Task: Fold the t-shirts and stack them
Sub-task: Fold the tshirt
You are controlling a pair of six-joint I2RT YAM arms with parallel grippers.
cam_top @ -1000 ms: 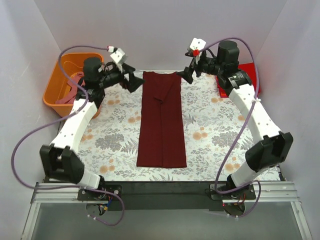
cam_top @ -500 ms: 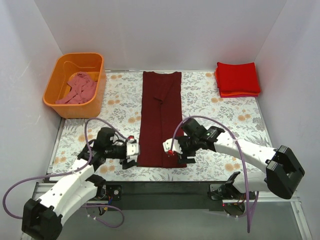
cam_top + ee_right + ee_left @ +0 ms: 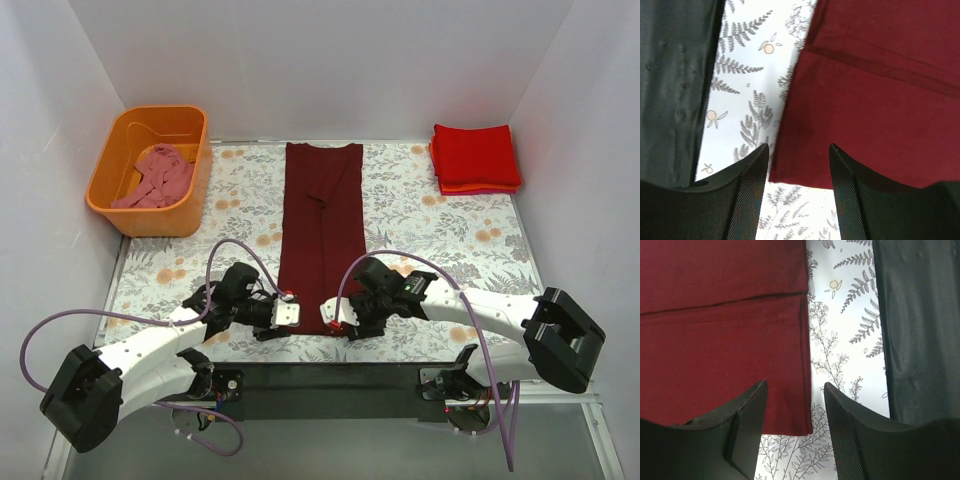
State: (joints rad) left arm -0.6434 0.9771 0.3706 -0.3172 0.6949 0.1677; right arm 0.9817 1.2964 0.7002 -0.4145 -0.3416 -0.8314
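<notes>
A dark maroon t-shirt [image 3: 322,215], folded into a long narrow strip, lies down the middle of the floral table cover. My left gripper [image 3: 284,313] is open over the strip's near left corner. In the left wrist view the gripper [image 3: 795,386] straddles the shirt's [image 3: 720,340] near end edge. My right gripper [image 3: 337,312] is open over the near right corner. In the right wrist view the gripper [image 3: 798,147] spans the shirt's [image 3: 875,110] corner. A folded stack of bright red t-shirts [image 3: 475,157] sits at the far right. A dusty pink t-shirt [image 3: 157,176] lies crumpled in the tub.
An orange plastic tub [image 3: 125,208] stands at the far left. The table's black front strip [image 3: 320,378] runs just on the near side of both grippers. It shows in the left wrist view [image 3: 920,330] and the right wrist view [image 3: 675,90]. White walls enclose three sides.
Both arms swung from the shirt's far end to its near end. In the last half second both grippers closed in on the near corners. The shirt has not moved.
</notes>
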